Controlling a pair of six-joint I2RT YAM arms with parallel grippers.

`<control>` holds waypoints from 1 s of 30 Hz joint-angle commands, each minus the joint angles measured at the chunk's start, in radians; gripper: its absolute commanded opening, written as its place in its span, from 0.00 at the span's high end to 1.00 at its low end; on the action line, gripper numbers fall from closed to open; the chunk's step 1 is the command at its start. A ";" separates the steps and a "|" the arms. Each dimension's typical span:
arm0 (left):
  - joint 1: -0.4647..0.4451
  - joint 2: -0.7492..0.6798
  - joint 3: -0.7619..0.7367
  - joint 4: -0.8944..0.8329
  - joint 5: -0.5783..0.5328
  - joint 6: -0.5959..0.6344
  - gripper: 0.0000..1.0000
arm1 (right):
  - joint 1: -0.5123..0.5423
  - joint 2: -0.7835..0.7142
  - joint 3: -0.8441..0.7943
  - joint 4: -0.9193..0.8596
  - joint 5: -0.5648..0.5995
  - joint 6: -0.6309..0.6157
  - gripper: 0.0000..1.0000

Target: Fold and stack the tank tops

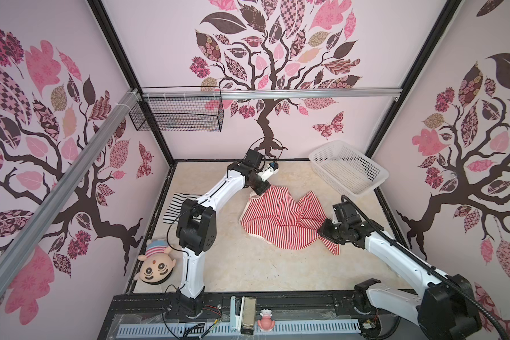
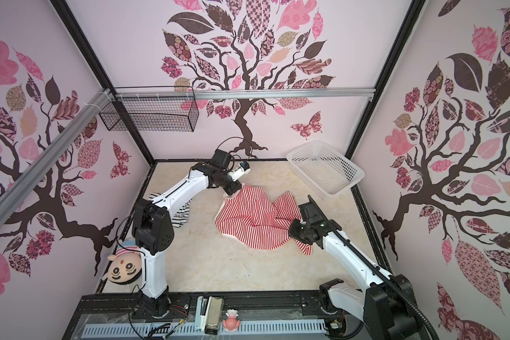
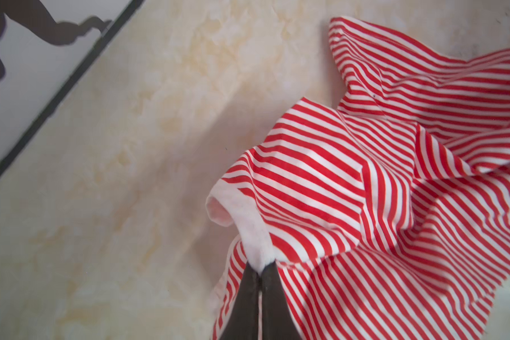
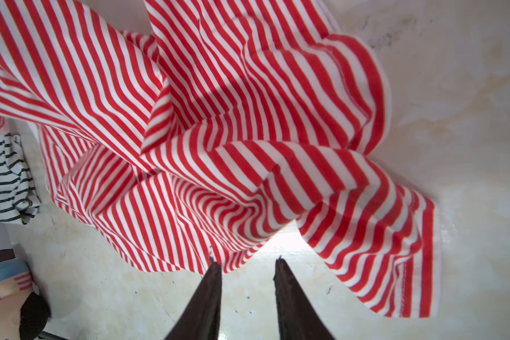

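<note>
**Red top pinched at one end, folding not yet begun**

Nearest the camera runs the black front rail [image 1: 301, 300], with a small pink figure [image 1: 266, 321] sitting on it.

At the far left of the table [image 1: 248, 270] lies a plush doll [image 1: 153, 262]. Just behind it is the black-and-white top [image 1: 174, 209], near the left wall and partly hidden by the left arm. It looks fairly compact from above but a little bunched in the right wrist view, so I cannot tell whether it counts as folded.

The left gripper [image 3: 261, 268] reaches toward the back of the table. Its jaws are pressed together on the white trim [image 3: 248, 223] of the red-and-white top [image 1: 280, 217], lifting that end slightly.

The red-and-white top sprawls across the middle of the table, creased and twisted, with several raised folds. It lies well apart from the black-and-white top.

At its near right edge the right gripper [image 4: 248, 262] sits low with its jaws spread. One fingertip is right at the hem and nothing is held between them.

At the back right the white basket [image 1: 348, 169] stands empty.

As I judge it, the task is in an early stage. The red-and-white top has to be spread flat and folded, and nothing is stacked yet.
</note>
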 commanded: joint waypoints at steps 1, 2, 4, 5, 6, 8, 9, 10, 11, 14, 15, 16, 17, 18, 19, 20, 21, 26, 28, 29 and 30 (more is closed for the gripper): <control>-0.005 0.116 0.124 -0.013 -0.042 0.008 0.98 | 0.003 -0.034 -0.014 -0.011 -0.003 0.016 0.66; -0.008 0.150 0.159 -0.014 -0.061 0.009 0.85 | 0.003 -0.037 -0.021 -0.010 -0.002 0.018 0.66; -0.011 0.208 0.224 -0.010 -0.149 -0.015 0.65 | 0.003 -0.037 -0.028 -0.010 -0.001 0.021 0.64; -0.011 0.216 0.235 -0.003 -0.187 -0.030 0.62 | 0.003 -0.038 -0.030 -0.013 0.001 0.019 0.61; -0.010 0.208 0.226 0.016 -0.235 -0.047 0.60 | 0.003 -0.040 -0.028 -0.022 0.003 0.016 0.58; -0.010 0.147 0.141 0.083 -0.284 -0.061 0.54 | 0.003 -0.047 -0.021 -0.041 0.017 0.006 0.51; -0.011 0.091 0.056 0.151 -0.306 -0.067 0.51 | 0.003 -0.053 -0.018 -0.050 0.030 0.001 0.48; -0.014 0.031 -0.045 0.221 -0.326 -0.073 0.47 | 0.003 -0.059 -0.016 -0.059 0.042 -0.005 0.46; -0.017 -0.021 -0.117 0.271 -0.337 -0.076 0.43 | 0.002 -0.063 -0.014 -0.065 0.050 -0.010 0.44; -0.022 -0.161 -0.301 0.327 -0.299 -0.090 0.40 | 0.001 -0.057 -0.017 -0.075 0.093 -0.023 0.44; -0.024 -0.202 -0.348 0.321 -0.262 -0.096 0.40 | 0.002 -0.049 -0.019 -0.080 0.106 -0.025 0.44; -0.025 -0.233 -0.390 0.305 -0.227 -0.099 0.40 | 0.001 -0.042 -0.021 -0.085 0.114 -0.028 0.43; -0.027 -0.256 -0.422 0.292 -0.214 -0.104 0.40 | 0.001 -0.038 -0.025 -0.084 0.118 -0.030 0.43; -0.027 -0.282 -0.462 0.282 -0.189 -0.107 0.40 | 0.001 -0.035 -0.033 -0.081 0.121 -0.032 0.43; -0.027 -0.302 -0.500 0.269 -0.161 -0.099 0.40 | 0.000 -0.033 -0.042 -0.078 0.128 -0.032 0.43; -0.028 -0.314 -0.526 0.246 -0.137 -0.084 0.40 | 0.000 -0.030 -0.051 -0.071 0.132 -0.033 0.43; -0.028 -0.327 -0.554 0.229 -0.115 -0.073 0.40 | -0.002 -0.026 -0.063 -0.058 0.133 -0.035 0.43; -0.034 -0.335 -0.656 0.220 0.023 -0.059 0.40 | -0.029 0.035 -0.100 0.028 0.104 -0.045 0.45; -0.040 -0.305 -0.659 0.221 0.047 -0.065 0.40 | -0.033 0.070 -0.096 0.063 0.100 -0.050 0.49; -0.048 -0.285 -0.652 0.215 0.047 -0.060 0.40 | -0.034 0.086 -0.091 0.076 0.100 -0.053 0.50; -0.059 -0.262 -0.640 0.204 0.035 -0.053 0.40 | -0.034 0.104 -0.085 0.092 0.100 -0.054 0.52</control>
